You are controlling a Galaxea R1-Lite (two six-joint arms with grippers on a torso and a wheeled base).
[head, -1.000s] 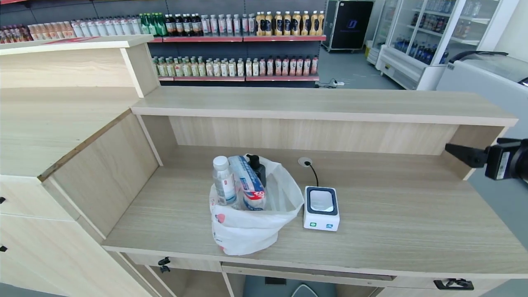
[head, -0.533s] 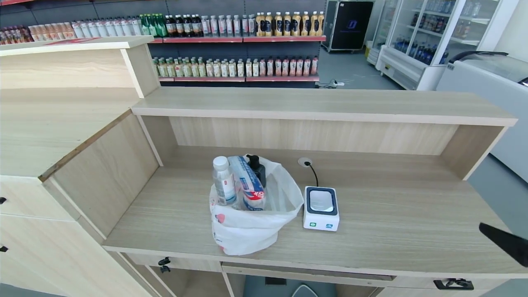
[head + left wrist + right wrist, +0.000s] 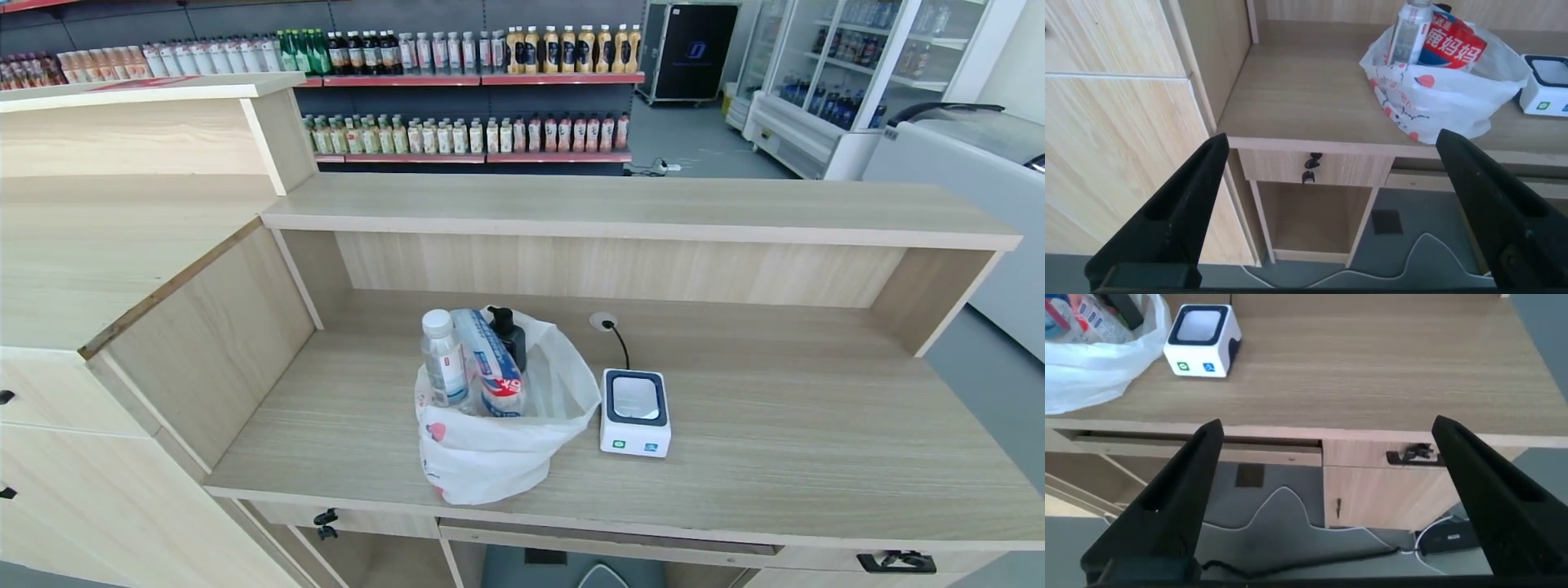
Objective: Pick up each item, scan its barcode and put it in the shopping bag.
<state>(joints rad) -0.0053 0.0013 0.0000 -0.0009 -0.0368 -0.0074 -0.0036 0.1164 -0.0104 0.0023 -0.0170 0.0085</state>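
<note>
Left pincer [image 3: 1331, 139]: jaws spread wide, nothing in them, hanging off the front edge of the pale wood tabletop [image 3: 1290, 98]. The white plastic shopping bag with red print [image 3: 1437, 90] sits ahead of it on the tabletop, a little toward the right pincer's side.

Right pincer [image 3: 1327, 423]: same, wide open and empty, also off the front edge. The white square barcode scanner with dark glass top [image 3: 1200, 343] lies ahead of it, toward the left pincer's side. The bag is just beside the scanner; I can't tell if they touch.

The bag holds a clear plastic bottle with white cap [image 3: 442, 359], a blue-and-white packet [image 3: 490, 363] and a black pump-top bottle [image 3: 508, 331], all upright with tops poking out of the open mouth.

My read: the bag sits next to the scanner to keep the scan-to-drop path short, and the glass faces up so barcodes pass face down over it. Every item I see is bagged, so I judge the task done. The pincers are parked clear and open because there's nothing to hold.
</note>
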